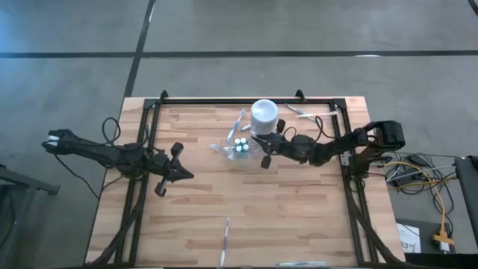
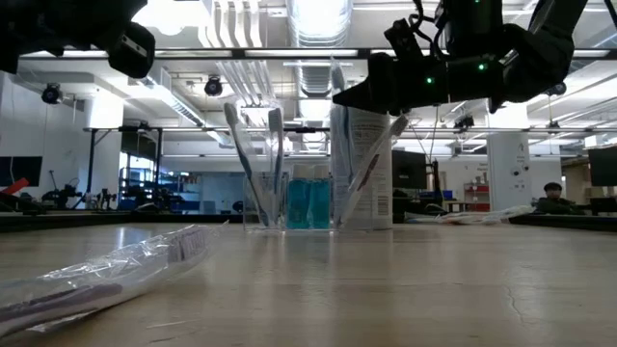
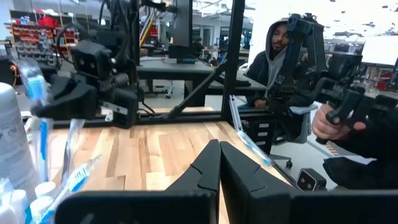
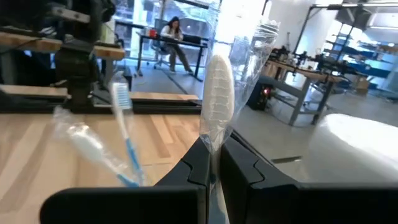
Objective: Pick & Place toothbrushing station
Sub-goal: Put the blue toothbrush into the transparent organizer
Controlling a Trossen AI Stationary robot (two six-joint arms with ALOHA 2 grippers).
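Partly done: toothbrushes and teal tubes (image 1: 241, 146) stand in the clear holder (image 2: 289, 198) beside the white cup (image 1: 264, 113). Right gripper (image 4: 214, 158), beside the cup, clamps a wrapped toothbrush (image 4: 217, 99). Left gripper (image 1: 181, 175) closed, empty. Wrapped toothbrushes (image 1: 225, 237) remain on the worktop (image 1: 299, 217).

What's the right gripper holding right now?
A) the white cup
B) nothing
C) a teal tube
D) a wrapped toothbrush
D: in the right wrist view the right gripper is shut on a wrapped toothbrush, its white bristle head in clear wrap standing up between the fingers, close beside the white cup.
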